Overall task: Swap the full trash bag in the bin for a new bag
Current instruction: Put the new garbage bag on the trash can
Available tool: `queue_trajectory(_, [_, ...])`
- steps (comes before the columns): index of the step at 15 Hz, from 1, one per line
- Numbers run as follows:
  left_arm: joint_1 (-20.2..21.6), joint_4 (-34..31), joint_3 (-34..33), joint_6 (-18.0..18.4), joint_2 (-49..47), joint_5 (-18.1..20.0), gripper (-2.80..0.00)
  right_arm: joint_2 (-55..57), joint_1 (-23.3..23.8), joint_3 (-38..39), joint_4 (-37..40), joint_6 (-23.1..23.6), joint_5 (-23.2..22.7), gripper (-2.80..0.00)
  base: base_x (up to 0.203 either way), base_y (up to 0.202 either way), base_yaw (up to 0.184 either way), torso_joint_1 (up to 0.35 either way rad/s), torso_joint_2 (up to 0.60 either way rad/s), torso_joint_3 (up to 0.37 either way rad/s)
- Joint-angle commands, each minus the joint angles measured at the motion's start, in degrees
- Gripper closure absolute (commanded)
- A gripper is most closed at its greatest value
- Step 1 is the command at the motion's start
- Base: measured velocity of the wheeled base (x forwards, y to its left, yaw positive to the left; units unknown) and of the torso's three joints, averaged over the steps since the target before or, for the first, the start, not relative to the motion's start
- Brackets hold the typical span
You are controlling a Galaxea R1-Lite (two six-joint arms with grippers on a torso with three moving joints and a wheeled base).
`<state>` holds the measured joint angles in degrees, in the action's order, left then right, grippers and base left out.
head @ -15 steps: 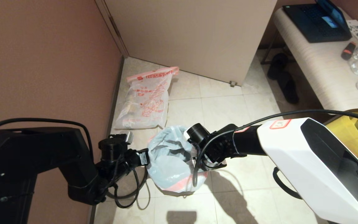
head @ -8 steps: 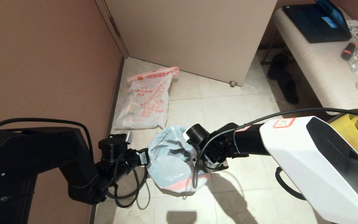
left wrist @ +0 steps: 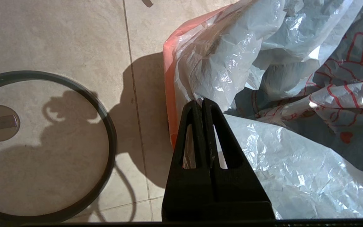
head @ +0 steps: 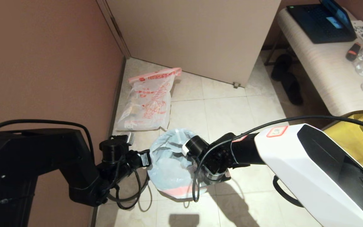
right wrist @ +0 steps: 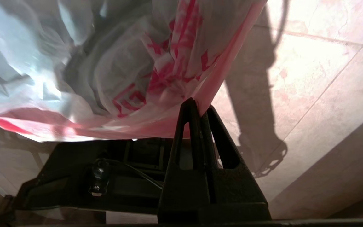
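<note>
New bag (head: 172, 164) spread open above the tiled floor (head: 241, 113), pink-banded mouth pinched on one side by left gripper (left wrist: 202, 104) and opposite by right gripper (right wrist: 197, 110), both clamped tight on plastic; full trash bag (head: 148, 101) lying by the wall, well apart.

I see pale floor tiles (head: 225, 113) below a brown wall (head: 43, 63) at nine o'clock. A beige door (head: 194, 34) stands at twelve, a bench (head: 323, 69) at two.

Both arms reach low toward each other — left gripper (left wrist: 202, 104) and right gripper (right wrist: 200, 110) pinched closed, seemingly on thin plastic.
</note>
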<state>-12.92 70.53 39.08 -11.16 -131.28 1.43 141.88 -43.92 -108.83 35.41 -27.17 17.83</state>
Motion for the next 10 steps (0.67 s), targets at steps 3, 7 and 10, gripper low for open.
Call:
queue_trajectory(3, [0.27, 0.4, 0.03, -0.09, -0.12, -0.02, 0.0, 3.74, -0.05, 0.38, -2.46, -1.97, -0.55, 0.0, 0.0, 0.0, 0.0, 0.0, 0.0, 0.0])
queue_trajectory(7, [0.35, 0.4, 0.03, -0.09, -0.04, 0.05, 0.0, 6.46, 1.52, 0.21, -13.11, -2.01, -0.68, 0.0, 0.0, 0.0, 0.0, 0.0, 0.0, 0.0])
queue_trajectory(10, [0.35, 0.41, 0.03, -0.09, -0.34, 0.02, 0.0, 9.02, 3.33, -0.84, -17.63, -2.11, -0.33, 0.0, 0.0, 0.0, 0.0, 0.0, 0.0, 0.0])
